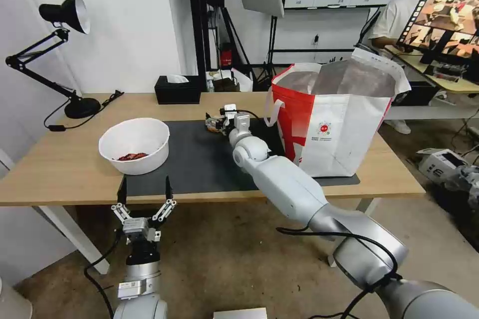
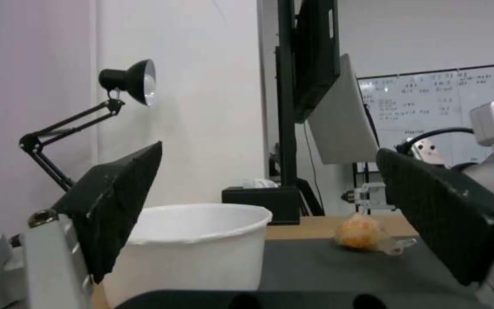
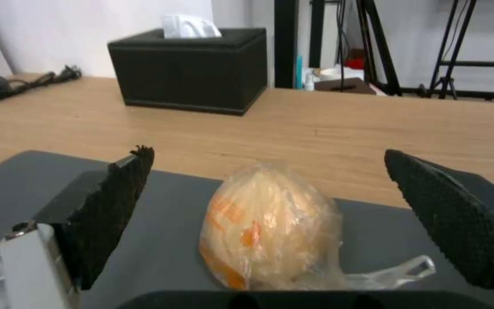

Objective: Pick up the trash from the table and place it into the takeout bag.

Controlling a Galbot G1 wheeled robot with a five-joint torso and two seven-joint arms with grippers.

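A tan ball-like lump point(image 3: 270, 231) of trash wrapped in clear plastic lies on the dark grey mat point(image 1: 199, 159) of the table point(image 1: 60, 169). My right gripper point(image 3: 269, 171) is open, one finger on each side of the lump, neither touching it. The white bowl point(image 1: 133, 144) with reddish scraps stands on the mat's left edge. Just off the table's front edge, my left gripper point(image 1: 145, 192) is open and holds nothing, facing the bowl point(image 2: 195, 244); the lump point(image 2: 361, 231) lies farther back. The white-and-red takeout bag point(image 1: 334, 119) stands open at the mat's right end.
A black tissue box point(image 1: 177, 90) sits at the table's back edge beyond the lump. A black desk lamp point(image 1: 75, 104) stands at the back left with its cable on the wood. Right of the bag is a paler desk with a monitor point(image 1: 444, 15).
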